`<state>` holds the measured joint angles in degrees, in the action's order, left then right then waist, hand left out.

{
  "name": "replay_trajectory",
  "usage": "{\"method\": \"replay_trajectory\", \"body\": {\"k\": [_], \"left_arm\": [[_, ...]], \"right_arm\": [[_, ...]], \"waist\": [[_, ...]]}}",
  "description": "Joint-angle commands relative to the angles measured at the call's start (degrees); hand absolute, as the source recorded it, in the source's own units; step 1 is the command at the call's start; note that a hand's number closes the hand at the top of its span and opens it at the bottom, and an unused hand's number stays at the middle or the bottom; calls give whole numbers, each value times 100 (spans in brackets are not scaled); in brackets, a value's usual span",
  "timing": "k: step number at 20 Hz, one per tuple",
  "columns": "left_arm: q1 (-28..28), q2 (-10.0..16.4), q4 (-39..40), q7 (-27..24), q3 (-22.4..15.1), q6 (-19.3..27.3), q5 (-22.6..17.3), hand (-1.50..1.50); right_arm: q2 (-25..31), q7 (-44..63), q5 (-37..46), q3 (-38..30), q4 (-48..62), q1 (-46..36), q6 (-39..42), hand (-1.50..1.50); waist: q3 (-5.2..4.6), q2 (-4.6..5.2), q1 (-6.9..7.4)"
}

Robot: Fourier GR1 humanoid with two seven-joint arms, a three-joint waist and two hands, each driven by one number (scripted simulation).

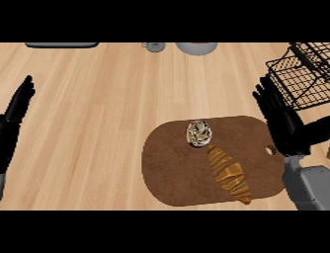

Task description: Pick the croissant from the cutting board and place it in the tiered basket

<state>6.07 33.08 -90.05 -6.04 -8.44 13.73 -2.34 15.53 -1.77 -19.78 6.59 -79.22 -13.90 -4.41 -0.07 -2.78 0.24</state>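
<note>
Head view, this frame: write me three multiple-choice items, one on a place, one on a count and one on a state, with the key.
1. Where does the croissant lie?
A) on the cutting board
B) on a plate
C) in a drawer

2. How many items lie on the cutting board?
A) one
B) two
C) four

3. What state is the right hand in?
A) curled round the croissant
B) open, holding nothing
C) shut into a fist

Key:
1 A: the croissant rests on the brown board.
2 B: only the croissant and a round speckled item lie there.
3 B: its fingers are straight, at the board's right edge.
</note>
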Motion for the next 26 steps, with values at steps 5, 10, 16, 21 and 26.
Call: {"method": "replay_trajectory", "body": {"k": [5,10,16,21,26], "left_arm": [[164,-338,570,519,343,149,28,0],[-105,-470,631,742,273,185,-133,0],[292,-671,671,1120,179,95,-5,0],[-12,-630,551,916,129,-9,-37,0],[225,-710,733,901,125,18,78,0]], "right_arm": [[175,631,-505,11,-1768,753,433,150],[700,1075,1057,-453,-925,1441,-1550,-150],[1472,1977,1151,-637,-3083,2514,-1287,-150],[2814,3210,1306,-216,-3752,2372,-124,-150],[3690,4528,818,-223,-4176,1629,785,-150]], "waist": [[2,259,-138],[-30,249,-381],[0,258,-169],[-16,245,-44],[-11,284,52]]}}
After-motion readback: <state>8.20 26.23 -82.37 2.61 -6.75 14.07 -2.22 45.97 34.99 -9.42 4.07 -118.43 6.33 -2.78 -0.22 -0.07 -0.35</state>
